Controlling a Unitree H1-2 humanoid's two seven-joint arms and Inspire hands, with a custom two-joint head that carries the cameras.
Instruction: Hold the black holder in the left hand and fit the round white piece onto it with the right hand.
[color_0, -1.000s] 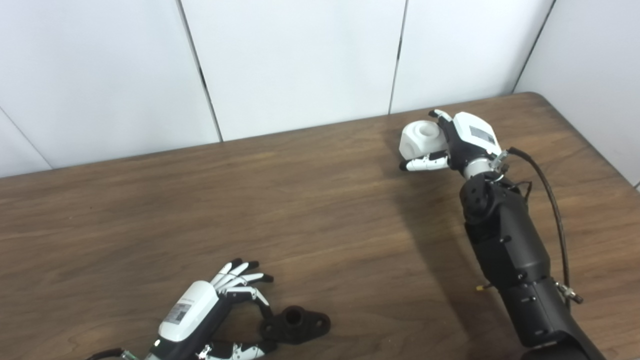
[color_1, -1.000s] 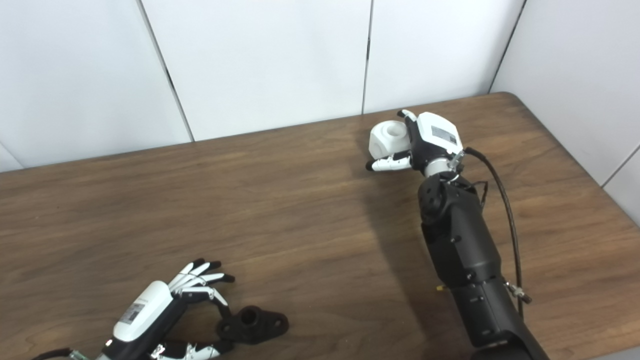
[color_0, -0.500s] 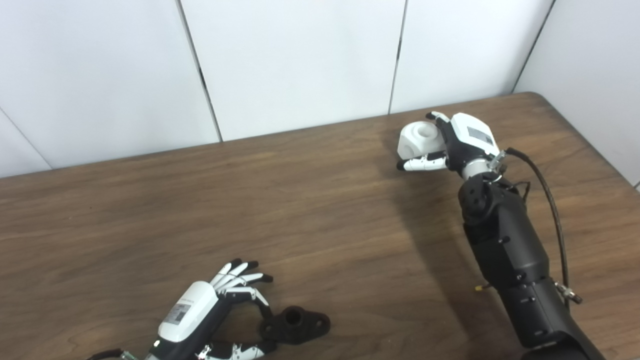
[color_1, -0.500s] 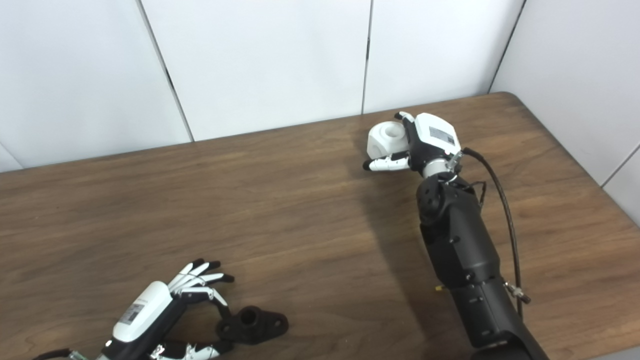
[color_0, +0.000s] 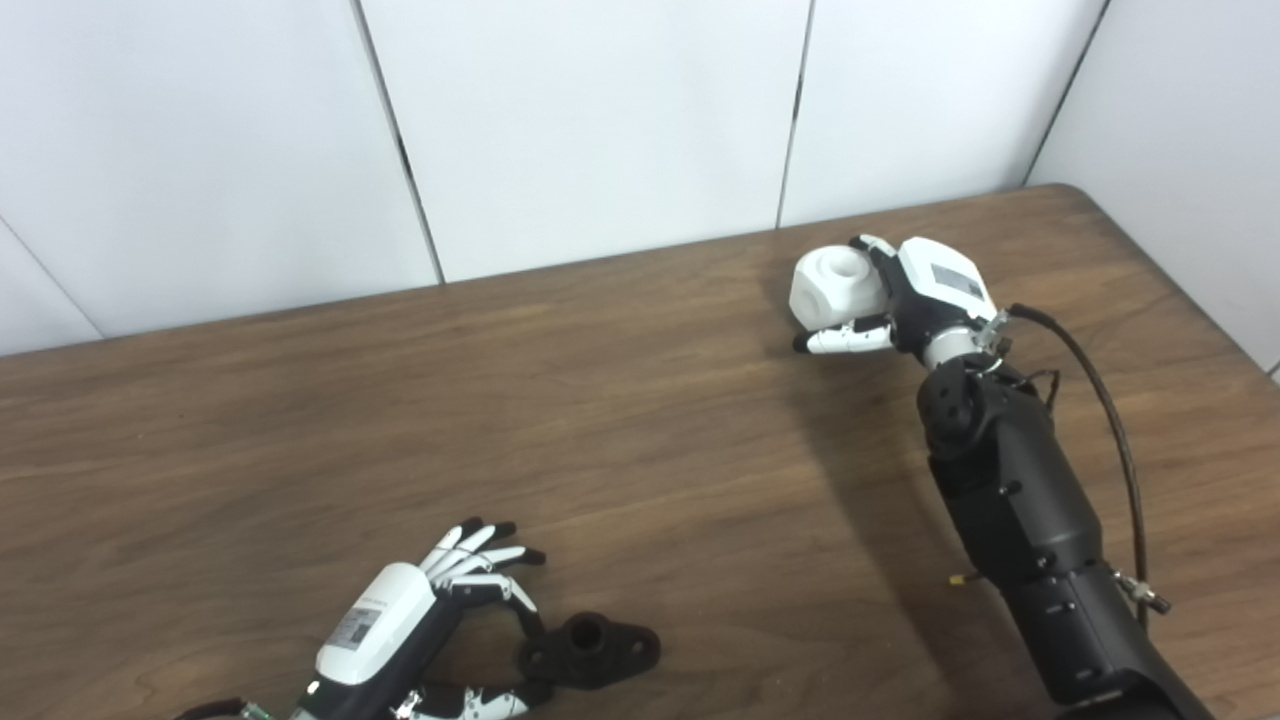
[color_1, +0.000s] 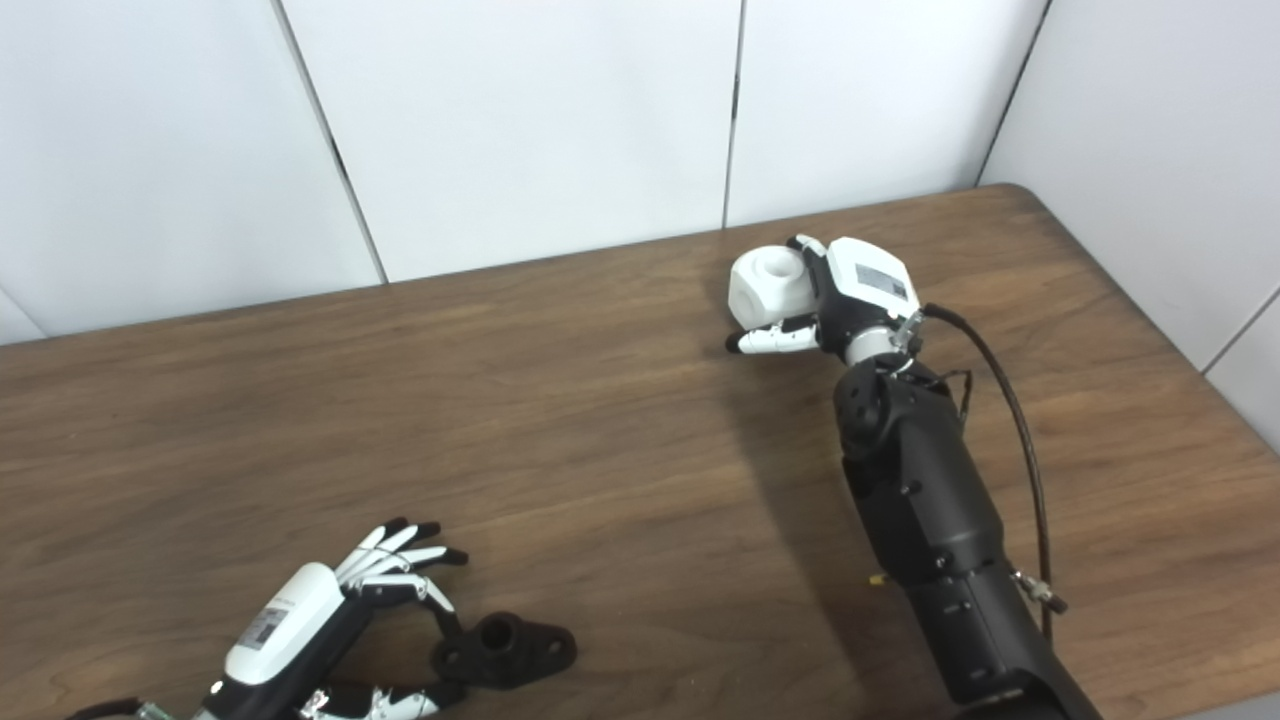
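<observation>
A: In the left eye view, where's the round white plastic piece (color_0: 835, 288)?

B: In the right hand (color_0: 905, 297), far right of the brown wooden table (color_0: 620, 430). Fingers and thumb are wrapped round it, its hollow top facing up, and it looks lifted clear of the wood.

A: And the black flanged holder (color_0: 590, 650)?

B: Lying flat at the near edge, well apart from the white piece. The left hand (color_0: 420, 625) sits just beside it on its left, thumb and a bent finger gripping the end of the flange, the other fingers spread.

A: Does the right eye view add anything?

B: It shows more bare table right of the holder (color_1: 505, 648) and more of the white wall panels (color_1: 1150, 140) on the right. The left hand (color_1: 335, 615) is cut lower by the frame
</observation>
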